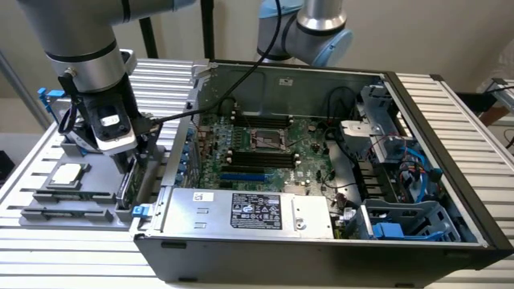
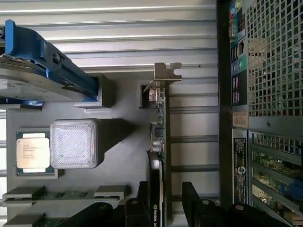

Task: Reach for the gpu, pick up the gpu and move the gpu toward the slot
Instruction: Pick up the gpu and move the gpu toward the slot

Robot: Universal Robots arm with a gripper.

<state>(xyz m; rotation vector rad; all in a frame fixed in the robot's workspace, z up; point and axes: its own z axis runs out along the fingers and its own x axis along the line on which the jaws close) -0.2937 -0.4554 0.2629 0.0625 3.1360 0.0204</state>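
Gpu: on edge in tray, directly below gripper.
Long axis: along the jaw gap.
Gripper: apart, straddling it, seemingly not touching.

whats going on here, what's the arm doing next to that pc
A robot arm holds its tool down at the gpu, which stands on edge in a grey parts tray beside the open computer case. The tool's fingers sit on either side of the gpu with a gap showing on one side, so it does not look gripped yet. The gpu is in the tray, outside the case.
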